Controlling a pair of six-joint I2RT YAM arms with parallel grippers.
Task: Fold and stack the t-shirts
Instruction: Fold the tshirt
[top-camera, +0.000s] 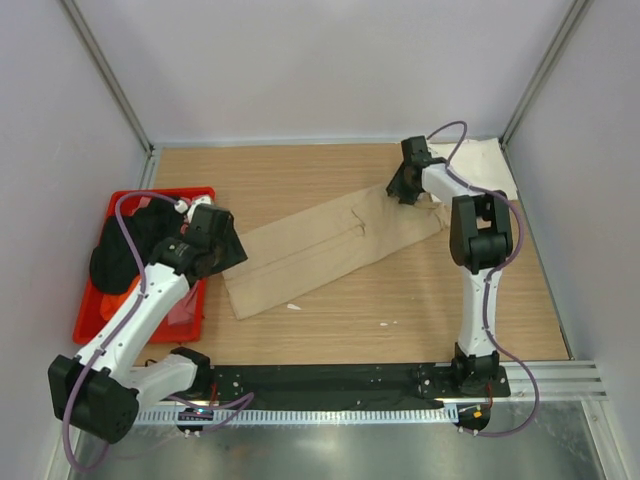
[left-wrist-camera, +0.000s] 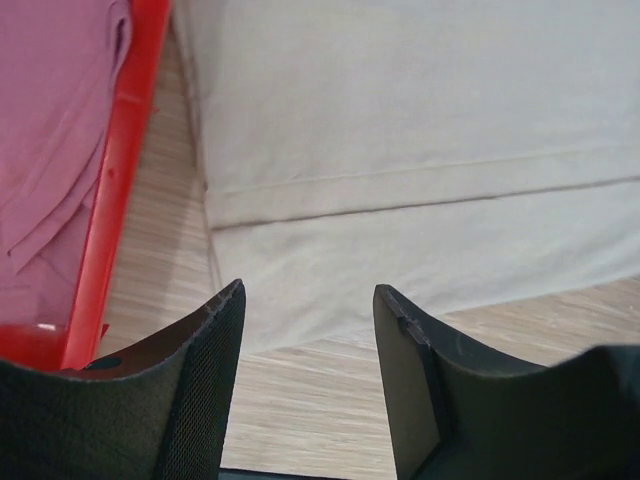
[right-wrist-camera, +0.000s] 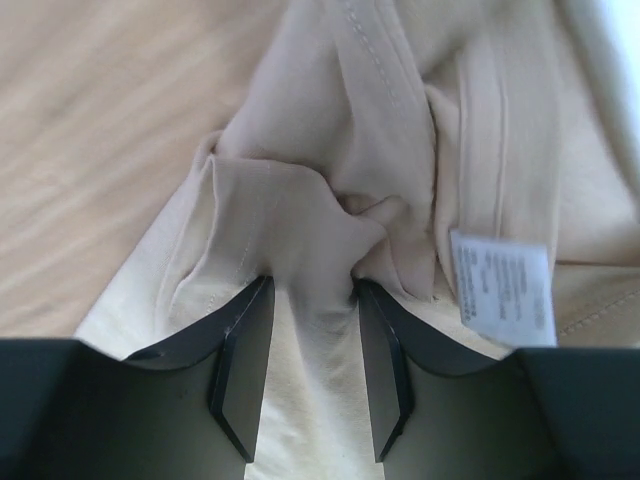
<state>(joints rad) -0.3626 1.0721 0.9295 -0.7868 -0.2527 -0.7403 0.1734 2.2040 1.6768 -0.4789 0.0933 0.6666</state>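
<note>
Currently folding the tan t-shirt (top-camera: 310, 255); holding the right tool part open at its bunched far end; holding the left tool (left-wrist-camera: 309, 290) wide over its near end; next, likely gripping there.

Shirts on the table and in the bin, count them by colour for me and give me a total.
tan shirt: 1
cream-white shirt: 1
black shirt: 1
pink shirt: 1
orange shirt: 1, only a small patch shows
Total: 5 shirts. The black, pink and orange ones lie in the red bin.
</note>
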